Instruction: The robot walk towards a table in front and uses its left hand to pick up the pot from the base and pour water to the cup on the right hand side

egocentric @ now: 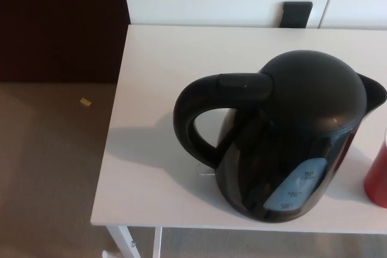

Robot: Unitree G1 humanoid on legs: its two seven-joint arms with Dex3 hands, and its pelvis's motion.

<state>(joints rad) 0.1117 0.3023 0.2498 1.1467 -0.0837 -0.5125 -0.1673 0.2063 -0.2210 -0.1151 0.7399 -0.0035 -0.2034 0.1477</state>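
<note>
Neither robot hand is in the picture, so there's no telling whether their fingers are apart or together. The black pot [290, 137] stands upright on the white surface [157, 89], close to its near edge and toward the right, handle curving out to the left, spout to the right. A pale blue water window shows low on its near side. Just beside it, at the right edge of the picture, a sliver of the red cup [378, 170]. Its base can't be made out underneath.
</note>
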